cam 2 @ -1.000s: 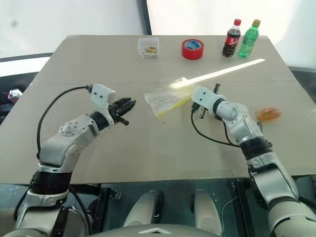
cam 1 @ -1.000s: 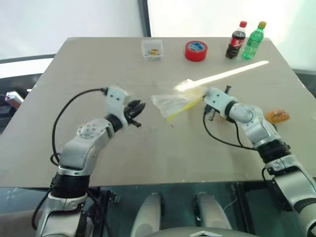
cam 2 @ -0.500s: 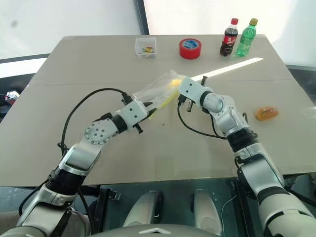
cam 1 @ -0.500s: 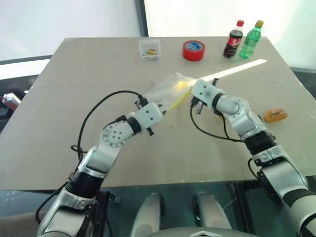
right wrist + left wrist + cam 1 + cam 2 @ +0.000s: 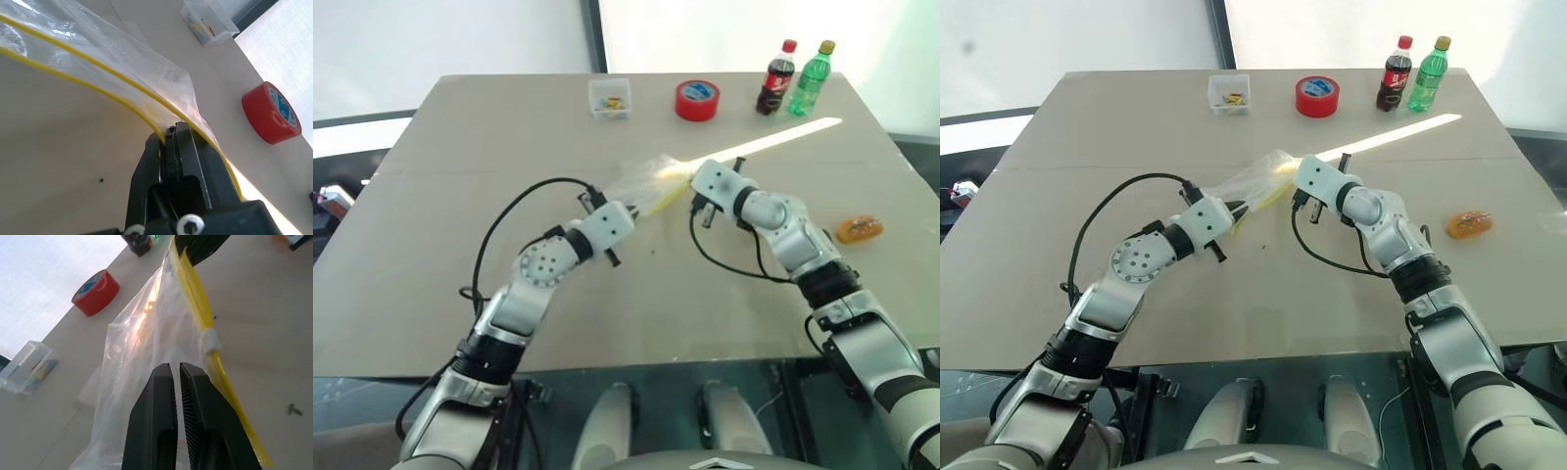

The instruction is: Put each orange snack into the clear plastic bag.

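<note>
Only my right gripper has the clear plastic bag (image 5: 1255, 182) pinched, above the middle of the table (image 5: 1087, 127). My left gripper (image 5: 176, 377) has its two black fingers nearly shut in front of the film just beside the yellow zip strip (image 5: 195, 298), with only a small empty gap between the ribbed pads, and my right gripper (image 5: 171, 134) is clamped on the yellow strip at the bag's other end. In the head views the bag hangs between the two wrists, clear of the tabletop as far as I can judge. Of the orange snacks I see one (image 5: 861, 229) lying on the table out by my right forearm, well apart from the bag and untouched. I'd say the task is at the bag-handling stage, and at least that snack is left to load. What I can't settle is whether the bag's mouth is open: the right wrist view shows two yellow lines running apart, which hints at a parted zip, but I wouldn't swear to it. A warm yellowish glint shows inside the film, and I can't tell if that is the other snack or just sunlight. At the far edge stand a small clear box (image 5: 1230, 93), a red tape roll (image 5: 1317, 97), a cola bottle (image 5: 1392, 73) and a green bottle (image 5: 1428, 73).
</note>
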You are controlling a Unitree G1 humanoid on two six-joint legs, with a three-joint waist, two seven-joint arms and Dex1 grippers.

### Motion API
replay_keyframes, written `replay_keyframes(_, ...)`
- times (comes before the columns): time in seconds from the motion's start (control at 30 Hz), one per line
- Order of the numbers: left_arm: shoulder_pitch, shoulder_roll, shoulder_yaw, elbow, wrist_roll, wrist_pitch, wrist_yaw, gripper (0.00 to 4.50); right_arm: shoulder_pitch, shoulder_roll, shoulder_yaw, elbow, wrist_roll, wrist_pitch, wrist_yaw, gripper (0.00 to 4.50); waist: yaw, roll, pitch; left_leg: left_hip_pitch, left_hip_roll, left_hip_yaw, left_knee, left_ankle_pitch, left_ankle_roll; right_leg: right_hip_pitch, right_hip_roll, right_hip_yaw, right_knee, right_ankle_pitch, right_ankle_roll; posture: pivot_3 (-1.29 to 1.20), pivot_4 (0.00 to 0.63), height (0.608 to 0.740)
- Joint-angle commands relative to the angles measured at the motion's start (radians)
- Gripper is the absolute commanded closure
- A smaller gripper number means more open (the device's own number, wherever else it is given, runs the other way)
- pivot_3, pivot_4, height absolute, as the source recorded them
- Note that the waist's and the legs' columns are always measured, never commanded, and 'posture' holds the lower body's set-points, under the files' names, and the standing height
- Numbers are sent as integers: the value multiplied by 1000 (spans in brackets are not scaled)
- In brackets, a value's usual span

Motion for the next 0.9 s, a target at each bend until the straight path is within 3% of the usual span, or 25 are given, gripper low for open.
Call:
replay_keyframes(0.03, 26, 3, 49, -81, -17, -21, -4, 4206, -10, -8, -8, -35, 7, -8, -9, 4500, 0, 0, 0, 0, 0, 0, 0, 0, 0, 0, 0, 0, 0, 0, 0, 0, 150, 740)
replay_keyframes(0.27, 93, -18, 68, -121, -16, -2, 5, 4206, -11, 3, -2, -31, 8, -12, -7, 4500, 0, 0, 0, 0, 0, 0, 0, 0, 0, 0, 0, 0, 0, 0, 0, 0, 150, 740)
replay_keyframes(0.37, 116, -30, 76, -140, -22, 0, 5, 3411, -10, 4, 0, -27, 7, -17, -6, 4500, 0, 0, 0, 0, 0, 0, 0, 0, 0, 0, 0, 0, 0, 0, 0, 0, 150, 740)
replay_keyframes(0.6, 137, -34, 67, -146, 19, -25, 16, 84, -8, -2, 5, -18, 3, -26, -5, 4500, 0, 0, 0, 0, 0, 0, 0, 0, 0, 0, 0, 0, 1, 0, 0, 0, 150, 740)
replay_keyframes(0.9, 122, -43, 65, -98, 86, -42, 44, 84, -8, -7, 7, -19, 3, -25, -2, 4500, 0, 0, 0, 0, 0, 0, 0, 0, 0, 0, 0, 0, 1, 0, 0, 0, 150, 740)
